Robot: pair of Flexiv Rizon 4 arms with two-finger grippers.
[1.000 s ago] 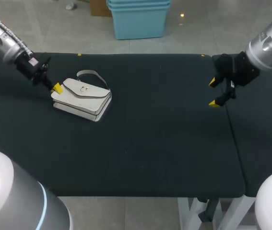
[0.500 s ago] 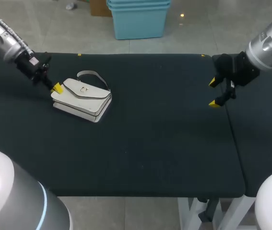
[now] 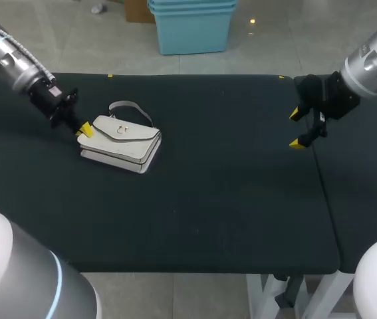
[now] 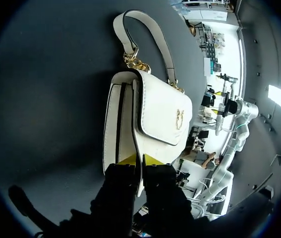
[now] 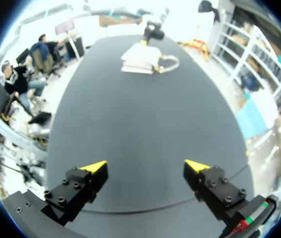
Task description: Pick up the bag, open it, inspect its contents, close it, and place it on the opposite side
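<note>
Pinching one end of the white bag (image 3: 123, 143) with left fingers (image 4: 152, 160) clenched on it | bag lies at 10 o'clock on the bench (image 3: 228, 199) | right fingers (image 5: 94, 167) spread apart, empty, at 3 o'clock | risk: such a shallow end grip may slip, or the bag swing, when lifted.

Count from my remote station: one bag (image 3: 120, 143) on one tabletop (image 3: 228, 199). On the bag I log one strap handle (image 3: 129, 108), one flap (image 3: 141, 134) and one gold clasp (image 4: 180, 118). Arms number two: the left arm (image 3: 22, 70) beside the bag, the right arm (image 3: 368, 63) well apart from it. Pincers number two: the left pincer (image 3: 84, 129) at the bag's end, the right pincer (image 3: 297, 128) far across from the bag. I tally four yellow fingertips (image 5: 94, 167), two per pincer.
</note>
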